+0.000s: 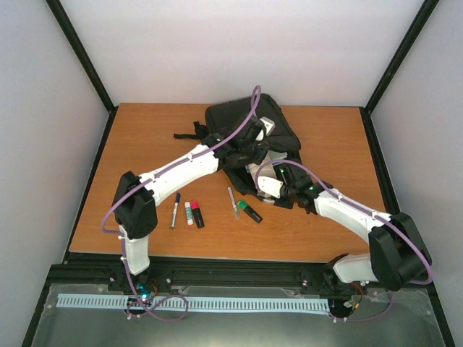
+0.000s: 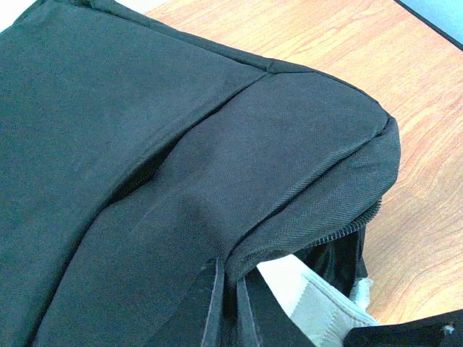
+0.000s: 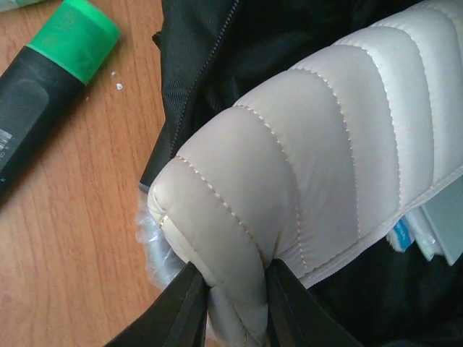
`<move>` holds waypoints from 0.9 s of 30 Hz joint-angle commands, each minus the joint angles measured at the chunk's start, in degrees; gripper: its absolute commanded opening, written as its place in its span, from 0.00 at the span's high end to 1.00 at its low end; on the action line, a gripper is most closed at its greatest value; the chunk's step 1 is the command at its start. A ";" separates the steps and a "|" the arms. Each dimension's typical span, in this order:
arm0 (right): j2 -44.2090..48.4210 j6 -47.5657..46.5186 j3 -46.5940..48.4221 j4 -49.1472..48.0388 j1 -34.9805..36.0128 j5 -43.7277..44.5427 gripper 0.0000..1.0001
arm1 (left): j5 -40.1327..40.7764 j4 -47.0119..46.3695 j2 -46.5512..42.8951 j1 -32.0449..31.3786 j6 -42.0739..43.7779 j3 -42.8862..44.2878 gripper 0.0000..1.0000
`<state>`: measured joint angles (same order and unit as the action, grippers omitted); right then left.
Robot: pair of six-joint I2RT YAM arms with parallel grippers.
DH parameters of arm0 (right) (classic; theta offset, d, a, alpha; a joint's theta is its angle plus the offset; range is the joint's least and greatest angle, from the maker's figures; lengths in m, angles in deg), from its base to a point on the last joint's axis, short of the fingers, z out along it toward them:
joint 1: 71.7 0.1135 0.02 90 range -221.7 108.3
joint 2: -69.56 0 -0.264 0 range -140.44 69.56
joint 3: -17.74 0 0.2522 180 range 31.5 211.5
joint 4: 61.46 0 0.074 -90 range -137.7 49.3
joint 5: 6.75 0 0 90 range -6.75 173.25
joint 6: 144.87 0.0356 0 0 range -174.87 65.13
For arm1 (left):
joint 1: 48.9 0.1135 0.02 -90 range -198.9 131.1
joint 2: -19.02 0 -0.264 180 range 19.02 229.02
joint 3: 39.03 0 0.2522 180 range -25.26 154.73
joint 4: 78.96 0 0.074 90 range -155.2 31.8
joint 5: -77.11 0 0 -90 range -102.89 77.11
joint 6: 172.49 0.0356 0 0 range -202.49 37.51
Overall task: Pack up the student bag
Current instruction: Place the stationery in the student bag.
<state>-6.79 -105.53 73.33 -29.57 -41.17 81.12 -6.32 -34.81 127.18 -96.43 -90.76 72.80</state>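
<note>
The left gripper (image 2: 228, 307) pinches a fold of the backpack (image 2: 181, 159); the right gripper (image 3: 235, 311) clamps a cream quilted pouch (image 3: 311, 159) at the backpack's opening.

Bright, even light from above fills the top view, and the white walls (image 1: 239, 43) are close to washed out. The table (image 1: 145, 137) carries only faint, soft-edged shadows. The student bag (image 1: 242, 119) reads as a dark mass with little detail. The straight frame posts (image 1: 79, 50) lean outward toward the left and right edges. In the left wrist view the fabric weave is sharp mid-frame and soft at the near edge, and the wood at far right has a pale sheen. In the right wrist view the quilted pouch (image 3: 325, 137) is softly lit with crisp stitching, while the right gripper (image 3: 235, 307) and the green-capped marker (image 3: 51, 79) are blurred.
</note>
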 commanded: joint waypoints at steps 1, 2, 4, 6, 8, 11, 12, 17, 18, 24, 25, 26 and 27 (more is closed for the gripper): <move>-0.89 -8.72 2.25 -2.27 0.63 -1.94 0.80 | -3.22 -3.06 -2.95 -0.28 1.48 4.51 0.99; -1.02 -9.34 2.56 -2.28 0.67 -2.56 0.81 | -3.68 -3.06 -2.88 -0.26 1.50 4.65 0.99; -1.65 -9.92 3.10 -3.12 0.95 -3.41 0.81 | -5.11 -3.06 -2.76 -0.27 1.67 5.09 0.99; -2.65 -9.92 3.54 -5.13 1.32 -3.82 0.82 | -6.22 -3.06 -2.73 -0.24 1.64 5.61 0.99; -4.00 -9.38 3.97 -7.71 1.78 -4.01 0.83 | -6.96 -3.06 -2.61 -0.28 1.68 6.17 0.99; -6.01 -8.20 3.17 -14.93 2.30 -3.24 0.84 | -7.78 -3.06 -2.40 -0.25 1.70 6.99 0.99; -6.91 -7.75 2.65 -17.82 2.34 -2.74 0.83 | -7.92 -2.18 -2.37 -0.28 1.75 7.23 0.99; -11.85 -6.01 -0.41 -34.73 2.35 0.99 0.83 | -8.16 -0.82 -2.68 -0.28 2.06 7.28 0.99; -12.94 -5.81 -0.91 -37.99 2.35 1.34 0.83 | -8.17 -0.78 -2.57 -0.28 2.05 7.24 0.99; -20.06 -3.02 0.20 -49.20 2.44 3.68 0.80 | -8.87 -0.61 -2.46 -0.28 1.94 7.09 0.99; -21.09 -2.69 0.40 -50.56 2.44 4.15 0.80 | -9.02 -0.60 -2.51 -0.24 1.94 7.06 0.99; -21.91 -2.47 0.57 -52.03 2.39 4.50 0.79 | -9.07 -0.60 -2.58 -0.28 1.97 7.06 0.99; -22.74 -1.87 0.88 -53.27 2.43 5.20 0.76 | -9.16 -0.60 -2.60 -0.28 1.99 7.06 0.99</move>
<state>-26.53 -110.53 72.71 -70.16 -39.01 82.80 -12.25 -32.15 127.18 -96.28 -89.71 75.75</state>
